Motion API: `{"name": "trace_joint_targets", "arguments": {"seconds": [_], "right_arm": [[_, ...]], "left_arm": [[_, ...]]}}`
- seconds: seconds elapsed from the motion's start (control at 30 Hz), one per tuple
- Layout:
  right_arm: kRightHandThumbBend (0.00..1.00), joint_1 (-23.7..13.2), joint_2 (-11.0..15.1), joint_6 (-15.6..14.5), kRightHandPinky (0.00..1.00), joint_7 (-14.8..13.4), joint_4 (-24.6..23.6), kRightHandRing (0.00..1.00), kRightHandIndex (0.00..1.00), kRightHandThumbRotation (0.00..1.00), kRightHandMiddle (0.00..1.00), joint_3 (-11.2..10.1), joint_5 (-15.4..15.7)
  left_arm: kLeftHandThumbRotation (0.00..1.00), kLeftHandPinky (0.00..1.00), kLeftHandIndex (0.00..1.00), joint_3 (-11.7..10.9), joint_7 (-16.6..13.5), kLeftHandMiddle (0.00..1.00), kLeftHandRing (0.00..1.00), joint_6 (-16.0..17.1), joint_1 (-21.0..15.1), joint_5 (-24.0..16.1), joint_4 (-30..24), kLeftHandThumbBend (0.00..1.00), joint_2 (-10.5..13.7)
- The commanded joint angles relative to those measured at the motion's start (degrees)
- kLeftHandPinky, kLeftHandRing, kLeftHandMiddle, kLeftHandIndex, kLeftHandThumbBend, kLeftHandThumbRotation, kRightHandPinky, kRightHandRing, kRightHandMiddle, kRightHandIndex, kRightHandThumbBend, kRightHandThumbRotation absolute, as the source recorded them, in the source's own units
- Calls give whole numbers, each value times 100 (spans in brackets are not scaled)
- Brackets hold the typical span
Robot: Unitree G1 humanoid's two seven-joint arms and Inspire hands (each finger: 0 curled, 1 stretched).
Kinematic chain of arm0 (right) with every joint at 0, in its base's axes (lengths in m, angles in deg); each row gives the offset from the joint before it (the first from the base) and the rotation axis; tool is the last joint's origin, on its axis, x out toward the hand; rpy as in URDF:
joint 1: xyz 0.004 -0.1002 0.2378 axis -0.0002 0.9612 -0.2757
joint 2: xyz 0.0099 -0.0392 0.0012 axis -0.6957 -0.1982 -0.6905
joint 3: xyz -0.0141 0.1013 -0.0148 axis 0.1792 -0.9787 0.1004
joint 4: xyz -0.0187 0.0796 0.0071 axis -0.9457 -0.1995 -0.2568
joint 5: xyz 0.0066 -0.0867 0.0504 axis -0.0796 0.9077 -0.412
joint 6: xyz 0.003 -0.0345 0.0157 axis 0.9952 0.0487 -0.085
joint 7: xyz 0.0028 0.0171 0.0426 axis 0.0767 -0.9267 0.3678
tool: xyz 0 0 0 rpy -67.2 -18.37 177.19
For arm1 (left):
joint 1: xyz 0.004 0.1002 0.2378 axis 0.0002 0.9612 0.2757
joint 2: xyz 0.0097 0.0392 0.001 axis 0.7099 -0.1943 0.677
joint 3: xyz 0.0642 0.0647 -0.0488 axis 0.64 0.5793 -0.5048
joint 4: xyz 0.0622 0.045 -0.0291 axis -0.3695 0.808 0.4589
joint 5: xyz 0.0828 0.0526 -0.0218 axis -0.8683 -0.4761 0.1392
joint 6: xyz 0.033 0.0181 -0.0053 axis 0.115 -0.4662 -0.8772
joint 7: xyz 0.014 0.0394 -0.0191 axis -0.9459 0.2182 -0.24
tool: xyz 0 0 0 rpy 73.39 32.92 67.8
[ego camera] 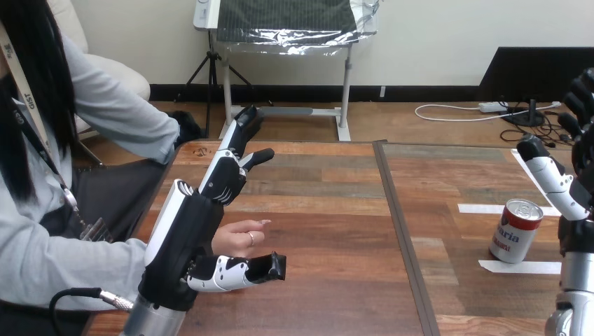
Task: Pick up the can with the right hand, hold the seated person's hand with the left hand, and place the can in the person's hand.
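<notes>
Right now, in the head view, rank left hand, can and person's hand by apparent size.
1. left hand, nearest the camera.
2. can.
3. person's hand, partly hidden by the left hand, so unsure against the can.

Wood-plank desk (322,224), seam (401,231) down the middle, white tape strips (483,208) at 3 o'clock. At 12: pale wall (434,35), wooden floor (420,126), foil-covered panel (287,24) on white stand (344,98).
</notes>
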Motion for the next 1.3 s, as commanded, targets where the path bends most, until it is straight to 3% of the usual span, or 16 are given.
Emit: {"name": "trace_joint_targets", "arguments": {"seconds": [0.0, 0.33, 0.73, 1.03, 1.27], "right_arm": [[100, -516, 193, -87, 89, -9, 112, 92, 92, 49, 91, -76, -68], [100, -590, 318, -219, 90, -181, 436, 93, 94, 50, 91, -77, 95], [100, -693, 382, -590, 94, -196, 772, 96, 96, 51, 92, -86, 22], [100, -726, 473, -880, 95, -466, 986, 96, 96, 54, 92, 26, 256], [100, -754, 489, -1033, 95, -453, 1159, 96, 97, 54, 92, 53, 288]], "left_arm": [[64, 89, 100, -63, 13, 100, 100, 50, -160, 87, -285, 100, -17], [66, 87, 100, -116, -6, 100, 98, 112, -171, 26, -243, 100, -9], [67, 87, 100, -153, -45, 100, 98, 103, -136, -27, -304, 100, -3], [68, 85, 100, -170, -62, 100, 97, 125, -117, -44, -329, 100, 18], [70, 83, 100, -169, -50, 100, 96, 172, -118, -17, -314, 100, 33]]}}
